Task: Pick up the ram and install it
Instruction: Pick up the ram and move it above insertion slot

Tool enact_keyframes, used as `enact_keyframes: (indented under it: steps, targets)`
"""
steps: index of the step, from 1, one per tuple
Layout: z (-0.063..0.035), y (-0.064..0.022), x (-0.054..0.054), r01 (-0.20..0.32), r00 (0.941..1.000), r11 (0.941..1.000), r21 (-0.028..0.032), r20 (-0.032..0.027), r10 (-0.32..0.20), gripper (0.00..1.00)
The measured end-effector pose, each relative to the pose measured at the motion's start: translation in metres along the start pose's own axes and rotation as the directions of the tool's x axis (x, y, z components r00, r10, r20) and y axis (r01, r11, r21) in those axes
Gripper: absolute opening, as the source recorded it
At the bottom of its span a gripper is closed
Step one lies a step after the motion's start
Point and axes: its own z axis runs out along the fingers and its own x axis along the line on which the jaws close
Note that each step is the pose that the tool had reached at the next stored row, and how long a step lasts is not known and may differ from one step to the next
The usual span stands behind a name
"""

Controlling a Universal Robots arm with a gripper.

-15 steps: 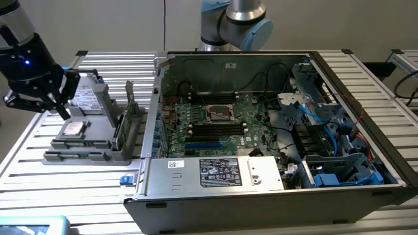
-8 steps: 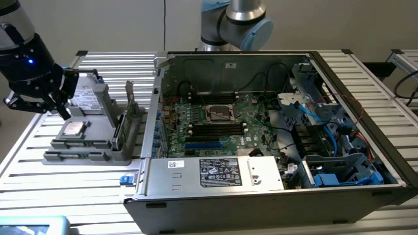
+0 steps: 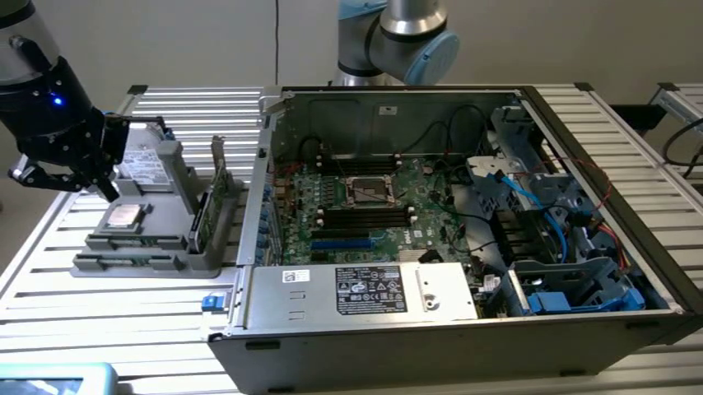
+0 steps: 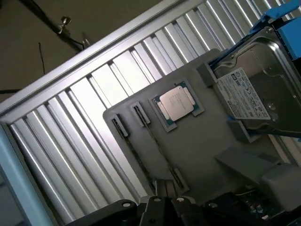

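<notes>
Hovering over the grey tray (image 4: 202, 141) with jaws pressed together and empty, the gripper (image 3: 108, 193) sits just off one end of the ram (image 4: 157, 149) — a thin stick standing on edge in the slot nearest the processor (image 4: 176, 103). Its long axis runs straight away from the fingertips — apparently no contact.
</notes>
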Motion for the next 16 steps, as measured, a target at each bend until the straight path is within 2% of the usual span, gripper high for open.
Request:
enact_keyframes:
  steps: [4,8,12,16]
  targets:
    - [0.0004,0.0,0.0,0.074,0.9973,0.9973,-0.0015,-0.0011,-0.074,0.11]
    - [0.0007,0.0,0.0,0.146,0.9893,0.9893,-0.0031,-0.0022,-0.146,0.11]
    - [0.0012,0.0,0.0,0.217,0.9761,0.9761,-0.0047,-0.003,-0.217,0.11]
    - [0.0016,0.0,0.0,0.287,0.9578,0.9578,-0.0064,-0.0037,-0.287,0.11]
